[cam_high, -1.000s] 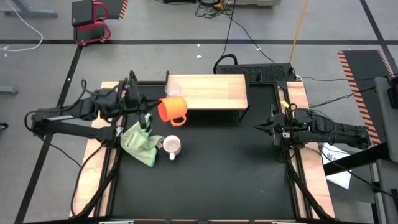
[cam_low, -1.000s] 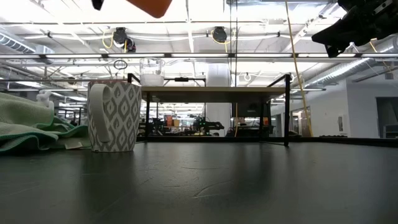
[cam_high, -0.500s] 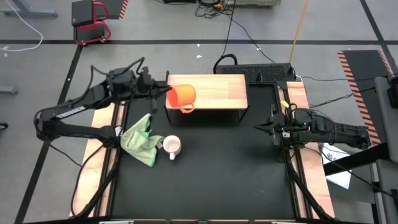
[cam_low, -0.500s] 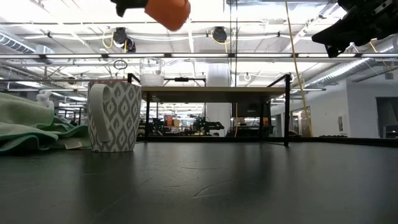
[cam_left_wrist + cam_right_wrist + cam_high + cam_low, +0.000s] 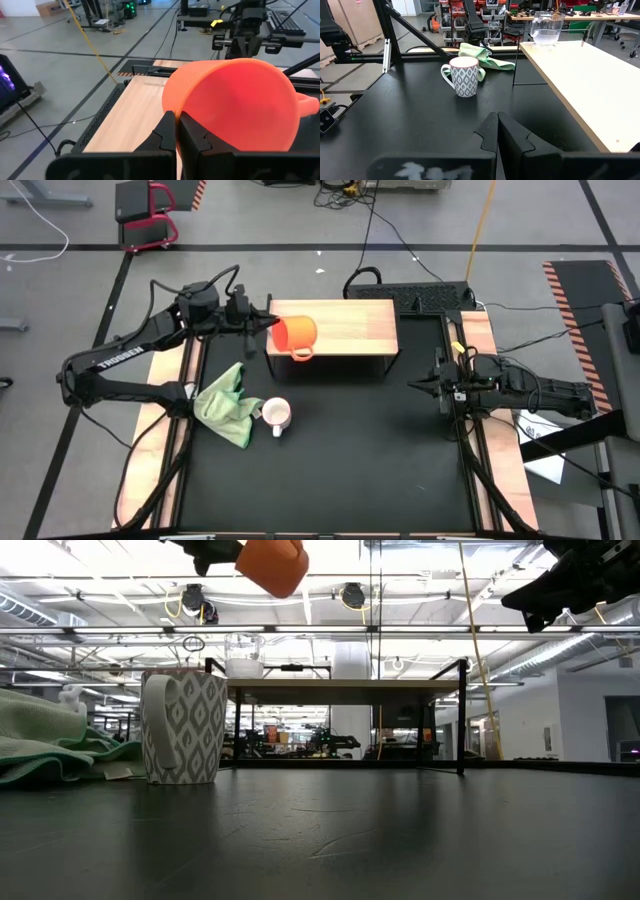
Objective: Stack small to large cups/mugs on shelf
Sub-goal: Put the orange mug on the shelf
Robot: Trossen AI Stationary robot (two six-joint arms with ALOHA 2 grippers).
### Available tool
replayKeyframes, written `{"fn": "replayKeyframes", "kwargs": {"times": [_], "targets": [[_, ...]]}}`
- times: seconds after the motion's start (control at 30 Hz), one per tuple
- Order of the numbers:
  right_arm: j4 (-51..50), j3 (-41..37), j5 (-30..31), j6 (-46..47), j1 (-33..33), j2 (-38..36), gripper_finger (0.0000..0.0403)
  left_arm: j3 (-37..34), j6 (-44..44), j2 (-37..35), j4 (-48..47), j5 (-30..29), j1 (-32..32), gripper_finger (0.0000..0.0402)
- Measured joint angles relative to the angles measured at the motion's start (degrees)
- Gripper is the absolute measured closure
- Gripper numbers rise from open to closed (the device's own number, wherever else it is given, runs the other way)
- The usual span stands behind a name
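Note:
My left gripper [image 5: 268, 328] is shut on the orange mug [image 5: 295, 333] and holds it high above the left end of the shelf [image 5: 350, 325]. The clear glass cup [image 5: 243, 655] stands on its base on that end of the shelf top; in the high view the mug and gripper cover it. The white patterned mug [image 5: 276, 414] stands upright on the black table, in front of the shelf, beside a green cloth [image 5: 225, 405]. My right gripper [image 5: 425, 385] hovers shut near the table's right edge and holds nothing. My left gripper pinches the orange mug's wall at the rim [image 5: 186, 116] between its two fingers, coming about level from the table's left. The mug lies on its side with its mouth toward the gripper and its handle [image 5: 300, 355] toward the table's near edge. It is clear of the shelf.
The shelf's right part [image 5: 375, 330] is bare wood. The green cloth [image 5: 40, 740] lies bunched at the table's left. Light wooden strips [image 5: 478, 340] run along both sides of the table, and cables lie behind its far edge.
My left gripper has carried the orange mug from in front of the shelf's left near corner toward the table's far edge and a little right, and now holds it over the shelf's left end. The mug has turned with the wrist and stayed in the hold.

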Motion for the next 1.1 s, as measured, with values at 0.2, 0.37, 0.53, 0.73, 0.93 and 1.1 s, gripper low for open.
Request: {"fn": "replayKeyframes", "kwargs": {"times": [0.2,0.37,0.53,0.73,0.93,1.1], "targets": [[0.0,0.0,0.0,-0.1,0.0,0.0,0.0403,0.0,0.4,0.0,0.7,1.4,1.4,0.0401],[0.1,0.0,0.0,-0.1,0.0,0.0,0.0403,0.2,-0.3,0.3,3.9,3.3,4.2,0.0401],[0.1,0.0,0.0,-0.1,0.0,0.0,0.0403,5.2,-0.9,3.8,1.7,6.3,7.4,0.0401],[0.1,0.0,0.0,-0.1,0.0,0.0,0.0403,14.8,0.7,10.4,-2.0,9.3,8.5,0.0401],[0.0,0.0,0.0,0.0,0.0,0.0,0.0403,22.5,2.7,16.2,-5.5,10.7,9.6,0.0401],[-0.1,0.0,0.0,0.0,0.0,0.0,0.0403,25.5,2.9,19.2,-5.6,12.4,11.0,0.0401]]}}
